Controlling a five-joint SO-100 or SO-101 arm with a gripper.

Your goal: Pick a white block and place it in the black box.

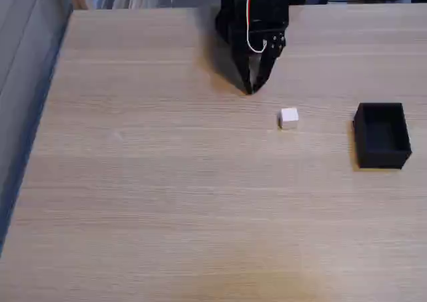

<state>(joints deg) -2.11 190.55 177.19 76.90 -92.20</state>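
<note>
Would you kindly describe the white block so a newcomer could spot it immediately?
On the wooden table, look right of centre, just below the gripper. The white block sits there alone, left of the black box; it is the only small white cube.

A small white block (289, 118) is seen in the fixed view resting flat on the light wooden table (167, 202), right of centre and nearer the far edge than the near one. A matte black box (381, 135), open-topped and thin-walled, is set upright near the table's right edge, well apart from the block. Its interior is seen to be dark.
</note>
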